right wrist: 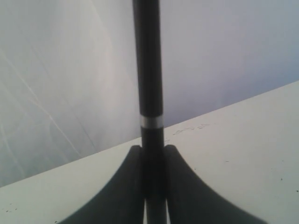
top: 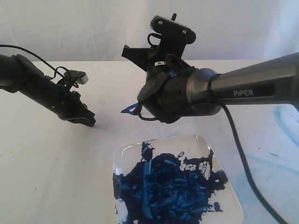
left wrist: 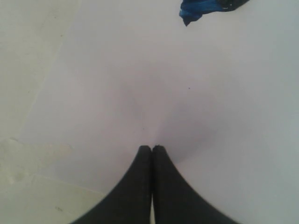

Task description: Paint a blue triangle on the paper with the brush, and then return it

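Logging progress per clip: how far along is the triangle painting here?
Done: the long black-handled paintbrush is picked up. In hand: the right gripper has its jaws clamped on the handle. Left: no blue triangle shows on the pale white paper; painting and returning the brush remain.

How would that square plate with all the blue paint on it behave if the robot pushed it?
The plate looks glossy and stiff, so it would probably slide flat across the smooth table rather than tip. The thick blue paint reaches one edge, so anything pushing there would likely get smeared and might slip.
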Controlling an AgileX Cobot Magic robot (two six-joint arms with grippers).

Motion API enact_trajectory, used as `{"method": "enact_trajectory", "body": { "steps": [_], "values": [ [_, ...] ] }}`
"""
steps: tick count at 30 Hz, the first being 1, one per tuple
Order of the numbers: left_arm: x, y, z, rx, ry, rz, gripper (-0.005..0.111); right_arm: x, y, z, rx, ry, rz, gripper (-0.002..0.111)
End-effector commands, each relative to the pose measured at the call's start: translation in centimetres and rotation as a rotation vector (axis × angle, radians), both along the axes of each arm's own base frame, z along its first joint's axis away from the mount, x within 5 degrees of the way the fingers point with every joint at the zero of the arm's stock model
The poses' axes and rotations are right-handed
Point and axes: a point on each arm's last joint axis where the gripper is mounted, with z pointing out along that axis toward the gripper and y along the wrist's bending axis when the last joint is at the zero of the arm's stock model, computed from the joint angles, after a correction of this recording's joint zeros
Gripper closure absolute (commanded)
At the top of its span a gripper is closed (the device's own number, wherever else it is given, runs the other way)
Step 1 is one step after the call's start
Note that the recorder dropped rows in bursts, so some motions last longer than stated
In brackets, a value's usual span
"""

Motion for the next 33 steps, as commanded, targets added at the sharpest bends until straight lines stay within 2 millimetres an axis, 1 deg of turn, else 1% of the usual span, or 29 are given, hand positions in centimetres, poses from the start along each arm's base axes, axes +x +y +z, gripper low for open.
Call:
{"method": "enact_trajectory", "body": {
  "steps": [1,6,15,19,22,27,30,33],
  "values": [
    [-0.1,-0.2,0.1,-0.019,0.015,0.001,0.107,-0.1,-0.9,0.5,-0.039,0.004,-0.057,0.108],
    [-0.1,-0.2,0.1,-0.019,0.015,0.001,0.107,-0.2,-2.0,0.8,-0.074,0.02,-0.153,0.108],
    [-0.1,-0.2,0.1,-0.021,0.015,0.002,0.107,-0.4,-2.9,1.0,-0.094,0.048,-0.246,0.108],
    [-0.1,-0.3,0.1,-0.021,0.017,0.001,0.107,-0.5,-3.0,1.7,-0.077,0.038,-0.245,0.108],
    [-0.1,-0.3,0.1,-0.021,0.017,0.001,0.107,-0.6,-3.2,2.6,-0.065,0.018,-0.238,0.108],
    [-0.1,-0.3,0.1,-0.021,0.017,0.001,0.107,-0.8,-3.0,4.5,-0.058,-0.08,-0.186,0.108],
    [-0.1,-0.2,0.1,-0.021,0.015,0.003,0.107,-0.6,-2.8,4.9,-0.021,-0.133,-0.152,0.108],
    [-0.1,-0.2,0.1,-0.02,0.014,0.004,0.107,0.0,-2.5,4.6,0.023,-0.171,-0.112,0.108]
  ]
}}
